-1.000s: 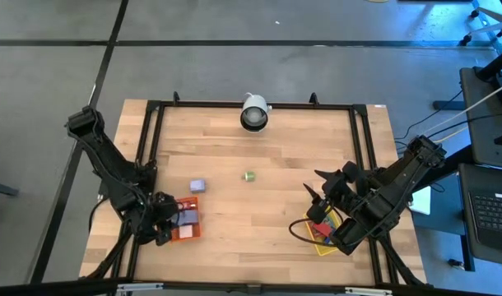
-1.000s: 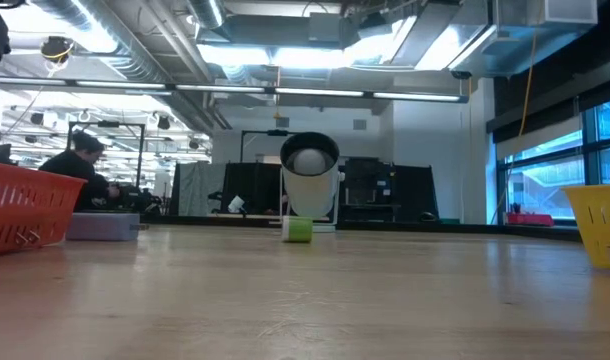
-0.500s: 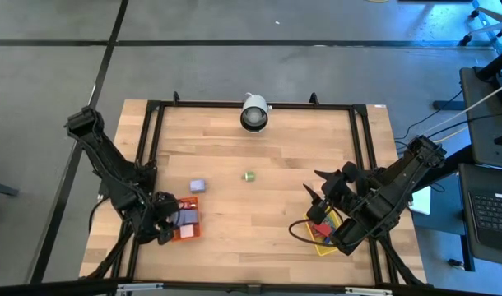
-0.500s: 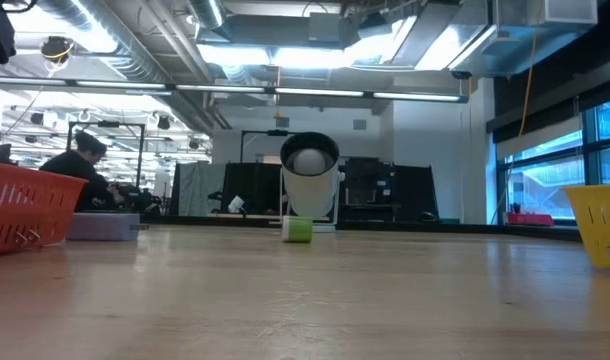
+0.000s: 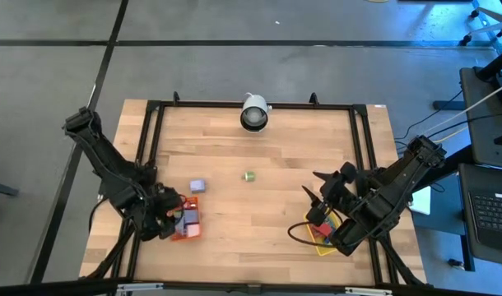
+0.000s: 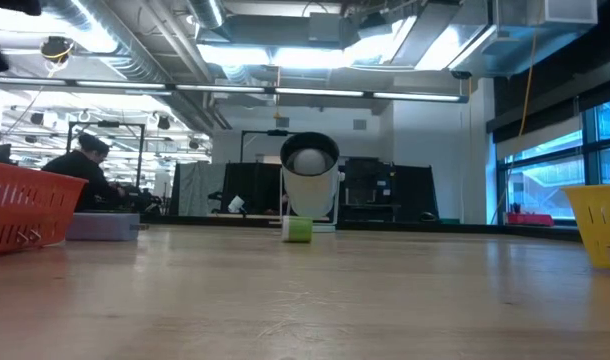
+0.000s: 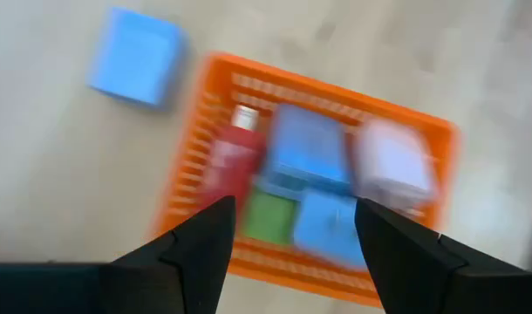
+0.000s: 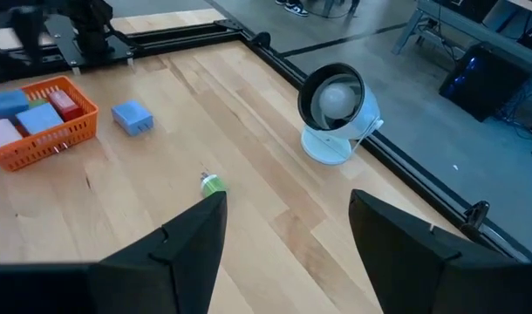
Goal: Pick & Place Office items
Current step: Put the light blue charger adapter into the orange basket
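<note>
An orange tray (image 7: 189, 157) near the table's left edge holds red, blue, green and lilac office items. My left gripper (image 7: 292, 218) hovers over it, open, touching nothing; it shows in the high view too (image 5: 174, 210). A light blue block (image 5: 197, 187) lies on the table just beyond the tray. A small green piece (image 5: 249, 176) sits at the table's middle. My right gripper (image 5: 310, 182) stands open above the table at the right, beside a yellow tray (image 5: 323, 245) with a few pieces in it.
A white round device (image 5: 253, 113) stands at the middle of the far edge. A black frame (image 5: 152, 131) runs along the table's sides. People sit in the room beyond the table (image 6: 80, 170). Bare wood lies between the two trays.
My left gripper has shifted a little over the orange tray, toward the far edge; its wrist view is blurred by the motion. Both trays have stayed where they were, but pieces in the orange one have shifted.
</note>
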You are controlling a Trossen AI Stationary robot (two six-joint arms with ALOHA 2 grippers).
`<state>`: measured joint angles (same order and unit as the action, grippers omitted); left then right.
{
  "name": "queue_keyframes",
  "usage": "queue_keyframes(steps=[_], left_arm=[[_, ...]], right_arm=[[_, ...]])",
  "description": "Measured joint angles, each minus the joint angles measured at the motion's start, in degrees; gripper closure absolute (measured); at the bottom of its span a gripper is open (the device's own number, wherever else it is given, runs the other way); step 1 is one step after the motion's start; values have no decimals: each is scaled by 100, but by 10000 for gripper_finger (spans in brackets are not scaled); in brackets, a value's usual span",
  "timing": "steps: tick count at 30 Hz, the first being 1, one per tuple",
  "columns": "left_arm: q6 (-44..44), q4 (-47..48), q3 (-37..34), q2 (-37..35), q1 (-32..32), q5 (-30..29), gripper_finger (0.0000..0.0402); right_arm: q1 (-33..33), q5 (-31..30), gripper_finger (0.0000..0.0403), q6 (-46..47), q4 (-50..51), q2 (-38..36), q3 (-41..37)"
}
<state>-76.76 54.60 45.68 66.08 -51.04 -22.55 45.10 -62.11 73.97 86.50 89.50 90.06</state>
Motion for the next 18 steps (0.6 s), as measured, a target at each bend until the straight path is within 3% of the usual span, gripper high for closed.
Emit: queue_keyframes(steps=[3, 6, 18], left_arm=[[275, 566, 121, 0, 277, -124, 168], [750, 933, 132, 4, 777, 162, 163], [3693, 976, 132, 9, 3137, 717, 140]], right_arm=[[0, 2, 160, -115, -46, 2, 0], [0, 0, 160, -117, -52, 2, 0], [0, -43, 160, -292, -45, 2, 0]])
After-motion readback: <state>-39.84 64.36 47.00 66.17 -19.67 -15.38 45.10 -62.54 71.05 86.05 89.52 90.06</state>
